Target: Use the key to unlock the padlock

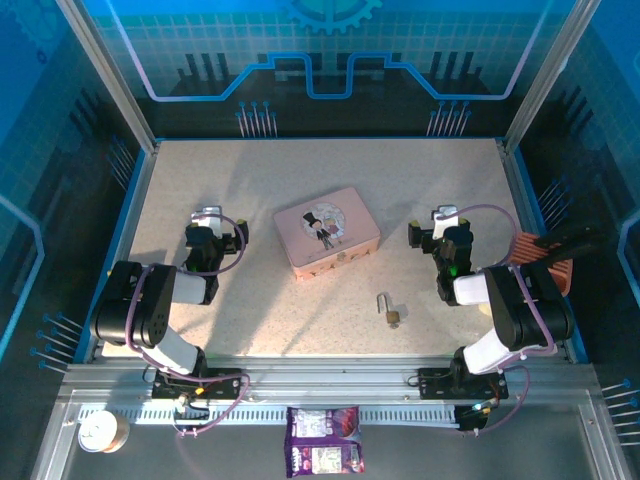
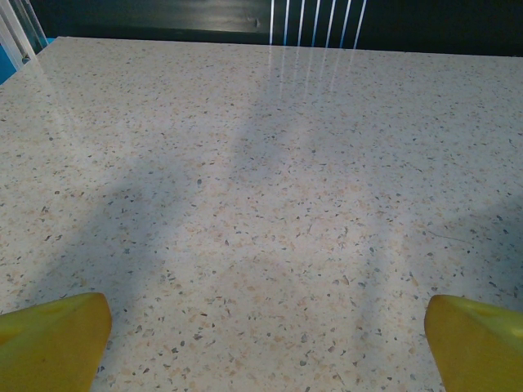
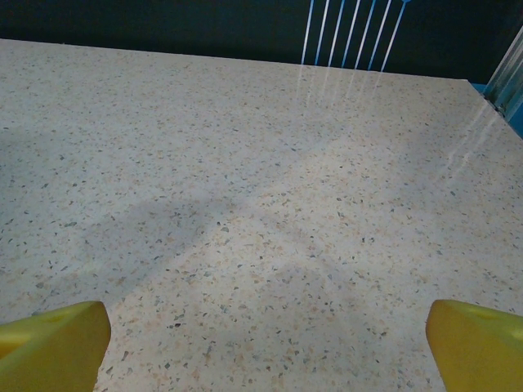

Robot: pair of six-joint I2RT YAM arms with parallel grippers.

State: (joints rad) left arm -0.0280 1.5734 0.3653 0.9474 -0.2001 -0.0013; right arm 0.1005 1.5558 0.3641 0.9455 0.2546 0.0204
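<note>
Near edge: purple snack packet [image 1: 323, 452] on the front rail, between the arm bases. Round white-topped tub [image 1: 103, 432] at the rail's left end.

Padlock [image 1: 391, 314] lies flat on the speckled table [image 1: 300, 320], front-centre, closer to the right arm's base than the left's. Brass body nearest, silver shackle pointing away. Shackle locked or not: can't tell at this size. Key: can't pick it out. Padlock sits well apart from both grippers.

Ribbed reddish-brown item [image 1: 545, 262] at the table's right edge.

Further back and left of the padlock, well apart: pink rectangular tin [image 1: 327, 232], cartoon couple on the lid, skewed to the table edges.

Left gripper [image 1: 207, 214] is left of the tin, right gripper [image 1: 444, 215] right of it. Both are apart from it and aimed at the far wall.

Wrist views: left gripper [image 2: 261, 343] has its yellow fingers [image 2: 53, 339] spread wide, bare table between. Right gripper [image 3: 265, 343] same, fingers [image 3: 474, 347] wide apart, holding nothing.
</note>
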